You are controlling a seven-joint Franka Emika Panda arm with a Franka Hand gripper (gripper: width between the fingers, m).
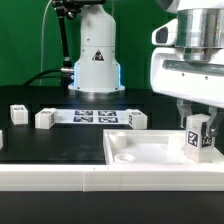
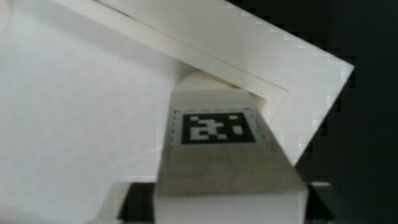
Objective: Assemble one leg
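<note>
My gripper (image 1: 198,138) is shut on a leg (image 1: 197,137), a small white block with a black-and-white tag. It holds the leg upright over the near right corner of the large white tray-like panel (image 1: 150,150). In the wrist view the held leg (image 2: 222,150) fills the middle between the dark fingers (image 2: 139,200), with its tag facing the camera, and its far end points at the panel's corner (image 2: 249,85). Whether the leg touches the panel I cannot tell.
Three more white legs lie on the black table: one (image 1: 18,113) at the exterior view's left, one (image 1: 44,118) beside it, one (image 1: 137,118) right of the marker board (image 1: 95,117). My own arm's base (image 1: 95,60) stands behind.
</note>
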